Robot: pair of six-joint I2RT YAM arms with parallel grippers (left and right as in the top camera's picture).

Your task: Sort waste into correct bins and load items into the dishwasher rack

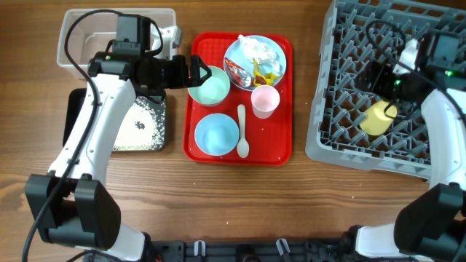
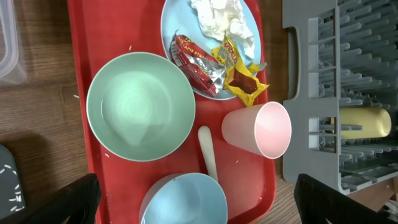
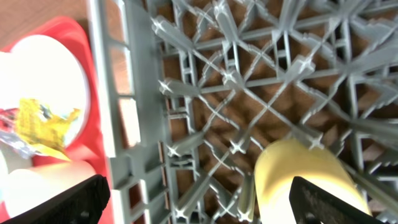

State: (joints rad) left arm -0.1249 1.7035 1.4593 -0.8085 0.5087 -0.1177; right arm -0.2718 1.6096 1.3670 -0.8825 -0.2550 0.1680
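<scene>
A brown wood-grain surface point(image 1: 240, 196) carries a flat, glossy red plastic serving tray point(image 1: 275, 142) at its middle. At the tray's 1 o'clock sits a round light blue plate point(image 2: 174, 25) holding a crumpled white tissue point(image 2: 221, 18), a crinkled red foil wrapper point(image 2: 196, 62) and a crinkled yellow wrapper point(image 2: 239, 74). A smooth mint bowl point(image 1: 209, 85) stands empty at 10 o'clock and a pale blue bowl point(image 1: 216, 135), also empty, at 7 o'clock. A small pink cup point(image 1: 265, 100) is at 3 o'clock, and a white spoon point(image 1: 242, 131) lies beside the blue bowl.

At 3 o'clock from the tray, the grey lattice dishwasher rack point(image 1: 328, 149) holds a small yellow cup point(image 1: 376, 118) on its side. At 10 o'clock is a clear rectangular tub point(image 1: 80, 44); at 9 o'clock a shallow black tray point(image 1: 73, 116) holds white rice-like grains point(image 1: 142, 124).

The left end effector point(image 1: 202, 71) hovers spread wide above the mint bowl. The right end effector point(image 1: 373, 78) is spread open over the rack, gripping nothing.
</scene>
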